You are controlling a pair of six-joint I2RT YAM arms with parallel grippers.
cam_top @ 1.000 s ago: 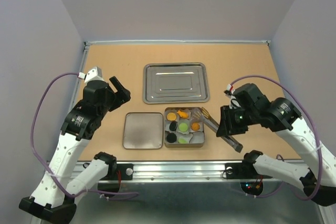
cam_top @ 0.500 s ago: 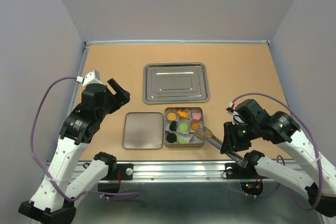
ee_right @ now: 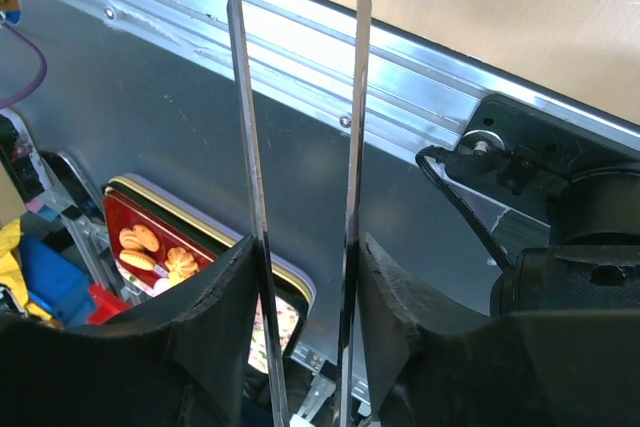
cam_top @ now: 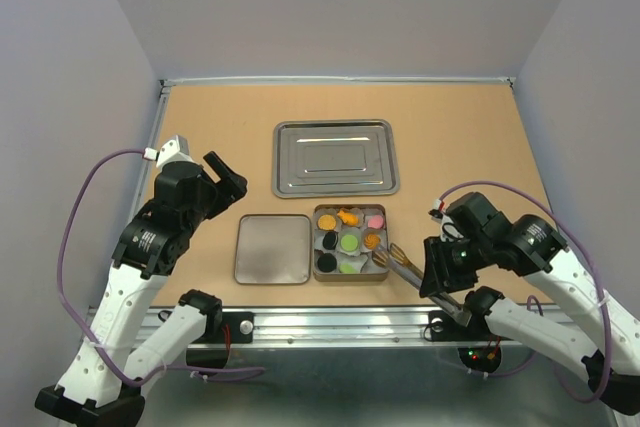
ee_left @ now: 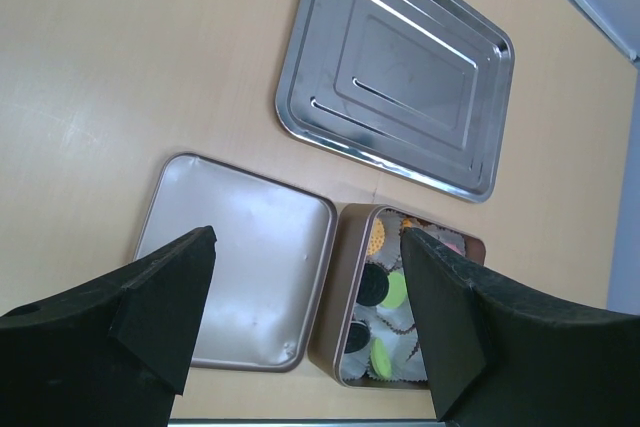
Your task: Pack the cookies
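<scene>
Open tin (cam_top: 316, 243) sits centre-near on the table (cam_top: 470, 137). The cookies (cam_top: 349, 242) are inside it, in white paper cups (ee_left: 392, 319): orange, black, green and one pink at the far right corner. Tin lid (cam_top: 272, 249) lies flat just left of the tin, edges touching or nearly so. Steel tray (cam_top: 336, 157) is behind both, apart from them.

Right gripper (cam_top: 432, 269) is low at the near right, clamped on metal tongs (cam_top: 405, 262); in the wrist view both tong arms (ee_right: 350, 97) run between its fingers (ee_right: 215, 317). The tong tips point at the tin's near right corner; contact is unclear from above.

Left gripper (cam_top: 228, 174) hovers left of the lid, jaws spread wide, holding nothing; its wrist view (ee_left: 305, 257) looks down on lid, tin and tray.

A red box (ee_right: 150, 247) with pictured biscuits sits below the table edge; its lettering is probably too blurred to read.
</scene>
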